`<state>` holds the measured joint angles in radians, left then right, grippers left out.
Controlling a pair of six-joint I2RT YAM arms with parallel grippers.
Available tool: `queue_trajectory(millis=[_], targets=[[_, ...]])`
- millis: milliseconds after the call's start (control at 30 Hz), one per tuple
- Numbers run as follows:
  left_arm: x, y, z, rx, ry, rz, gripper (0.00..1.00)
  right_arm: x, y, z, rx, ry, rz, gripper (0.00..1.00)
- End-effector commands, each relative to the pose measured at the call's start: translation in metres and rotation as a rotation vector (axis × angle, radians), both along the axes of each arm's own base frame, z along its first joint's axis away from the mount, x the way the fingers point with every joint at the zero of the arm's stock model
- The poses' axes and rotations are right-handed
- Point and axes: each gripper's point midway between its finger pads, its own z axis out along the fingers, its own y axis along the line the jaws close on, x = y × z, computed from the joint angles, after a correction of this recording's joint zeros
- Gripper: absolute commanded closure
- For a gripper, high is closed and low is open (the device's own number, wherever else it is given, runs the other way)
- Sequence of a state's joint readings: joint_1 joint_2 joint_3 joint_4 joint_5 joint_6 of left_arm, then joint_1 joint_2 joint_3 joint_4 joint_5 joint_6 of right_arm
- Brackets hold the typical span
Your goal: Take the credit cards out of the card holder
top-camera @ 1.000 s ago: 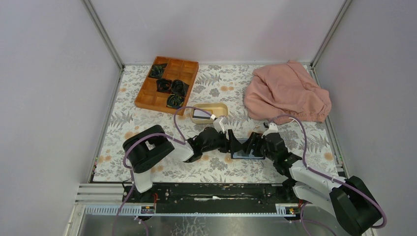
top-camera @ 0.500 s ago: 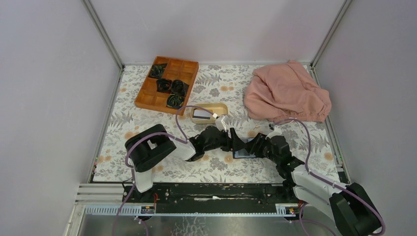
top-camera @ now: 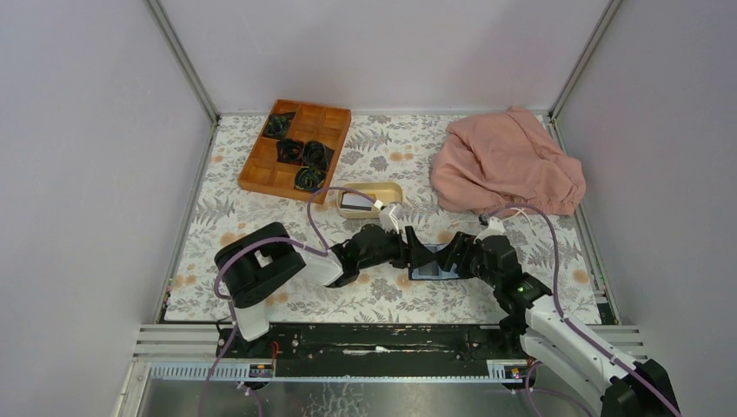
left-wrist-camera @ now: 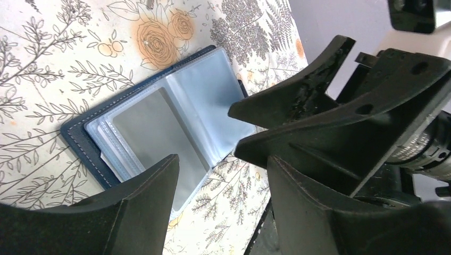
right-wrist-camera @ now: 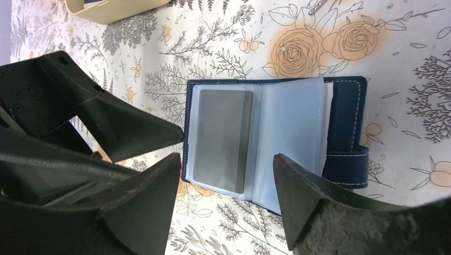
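The navy card holder (right-wrist-camera: 344, 114) lies open and flat on the floral mat, snap tab to one side. A grey credit card (right-wrist-camera: 223, 139) sits in its clear left pocket; the right pocket (right-wrist-camera: 292, 133) looks bare. The same holder (left-wrist-camera: 80, 139) and card (left-wrist-camera: 154, 135) show in the left wrist view. My right gripper (right-wrist-camera: 227, 157) hovers open over the holder's near edge, nothing between its fingers. My left gripper (left-wrist-camera: 223, 160) is open too, beside the holder's edge and facing the right gripper's fingers (left-wrist-camera: 298, 95). In the top view both grippers, left (top-camera: 423, 254) and right (top-camera: 448, 257), meet above the holder (top-camera: 430, 273).
A beige oval dish (top-camera: 389, 191) with a pale card (top-camera: 354, 201) in it stands just behind the grippers. A wooden compartment tray (top-camera: 269, 169) with dark coiled items is at the back left. A pink cloth (top-camera: 504, 165) lies at the back right.
The right arm has swung its elbow and forearm toward the near right, and its gripper has risen a little over the card holder. The left arm and the holder have stayed put.
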<state>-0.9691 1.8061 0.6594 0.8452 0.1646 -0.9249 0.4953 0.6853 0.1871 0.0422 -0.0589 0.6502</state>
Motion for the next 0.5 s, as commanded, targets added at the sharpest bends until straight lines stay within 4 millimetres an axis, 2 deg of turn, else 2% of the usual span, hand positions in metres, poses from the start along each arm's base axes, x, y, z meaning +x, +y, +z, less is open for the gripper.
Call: queue_trajectory(millis=[0,200,467], targets=[[-0.001,0.004,0.000,0.004,-0.031,0.009,0.31,0.014,-0.012,0.027,-0.064,-0.082,-0.052,0.28],[-0.002,0.007,-0.003,0.004,-0.027,0.010,0.31,0.015,-0.037,0.019,-0.179,-0.055,-0.139,0.25],[-0.003,0.009,-0.004,0.007,-0.027,0.010,0.31,0.015,-0.041,0.003,-0.215,0.003,-0.158,0.25]])
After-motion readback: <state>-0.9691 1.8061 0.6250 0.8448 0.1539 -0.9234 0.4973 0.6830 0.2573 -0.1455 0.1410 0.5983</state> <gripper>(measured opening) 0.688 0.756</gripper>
